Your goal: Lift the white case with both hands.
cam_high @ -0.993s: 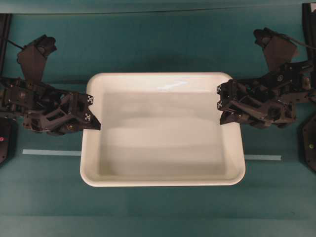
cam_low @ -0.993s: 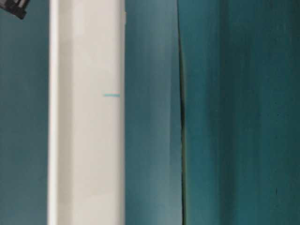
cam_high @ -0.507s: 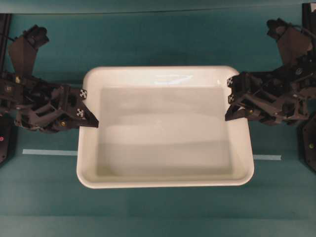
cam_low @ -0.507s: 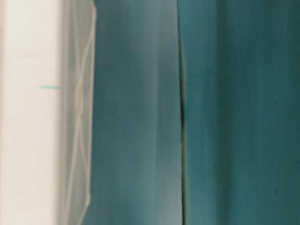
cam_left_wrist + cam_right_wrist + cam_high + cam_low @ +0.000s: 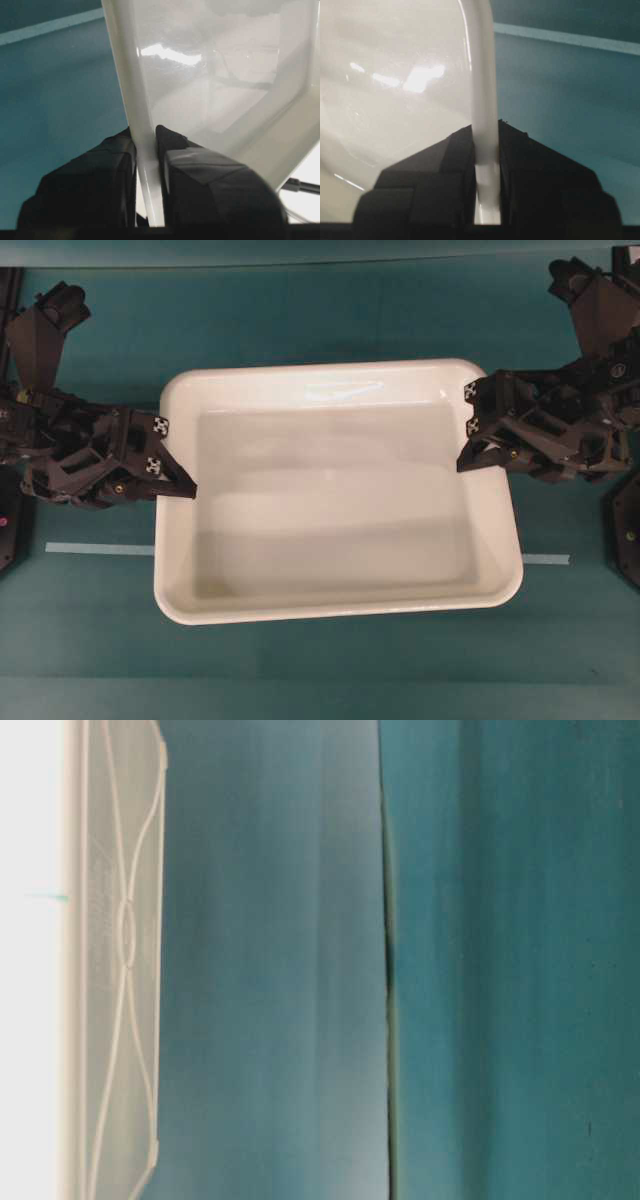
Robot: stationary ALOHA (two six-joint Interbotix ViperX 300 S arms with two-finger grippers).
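The white case point(image 5: 330, 490) is a wide shallow tray, held above the teal table. My left gripper point(image 5: 180, 485) is shut on its left rim point(image 5: 135, 95), one finger inside and one outside. On the opposite side my right gripper point(image 5: 468, 455) is shut on the right rim point(image 5: 482, 75) in the same way. In the table-level view the case's ribbed underside point(image 5: 120, 970) shows at the left edge, off the surface. The case's inside is bare and glossy.
A pale tape strip point(image 5: 100, 549) runs across the teal table point(image 5: 330, 680) under the case, its other end showing at the right point(image 5: 545, 559). A seam point(image 5: 388, 970) splits the table surface. Black arm bases stand at both side edges point(image 5: 625, 530).
The case has risen with both grippers still shut on its rims; it looks larger from overhead. At table level its underside has come into view and it has moved toward the left edge.
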